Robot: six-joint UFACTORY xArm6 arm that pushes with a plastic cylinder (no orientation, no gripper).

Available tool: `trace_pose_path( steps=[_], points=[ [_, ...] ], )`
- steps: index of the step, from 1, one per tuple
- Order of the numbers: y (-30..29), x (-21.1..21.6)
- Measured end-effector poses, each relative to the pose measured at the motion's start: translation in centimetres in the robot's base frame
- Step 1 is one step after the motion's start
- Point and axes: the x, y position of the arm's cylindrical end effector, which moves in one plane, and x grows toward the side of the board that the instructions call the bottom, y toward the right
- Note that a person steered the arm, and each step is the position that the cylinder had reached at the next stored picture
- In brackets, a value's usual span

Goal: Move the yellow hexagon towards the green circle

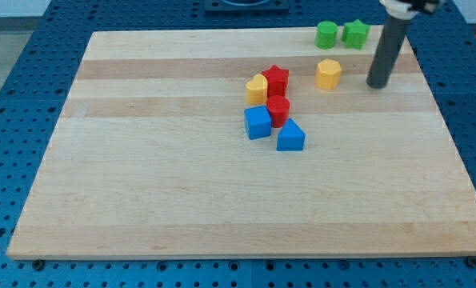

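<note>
Near the desk's (222,232) far right corner, my tip (378,83), a bare rod with no claw to spread or pinch, stands right of the yellow hexagon (328,74), while the green circle (326,34) sits just beyond it toward the far edge.

Pale wooden board (182,184) on a blue perforated bench (30,48). Near its top edge: green circle (326,34) and green star (355,33); below them, yellow hexagon (328,74). Central cluster: yellow heart (257,89), red star (276,80), red cylinder (278,110), blue cube (258,122), blue triangle (290,137).
</note>
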Motion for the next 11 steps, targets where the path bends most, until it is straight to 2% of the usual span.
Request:
trace_pose_path(
  steps=[1, 2, 3, 4, 5, 6, 7, 8, 9, 10, 11],
  points=[
    [-3.7, 1.9],
    [-5.4, -0.4],
    [-3.5, -4.4],
    [0.4, -5.6],
    [0.7, -3.2],
    [-2.3, 0.2],
    [-6.9, 0.6],
    [-8.1, -2.9],
    [-5.0, -5.1],
    [-4.8, -4.0],
    [-9.7, -3.4]
  ],
)
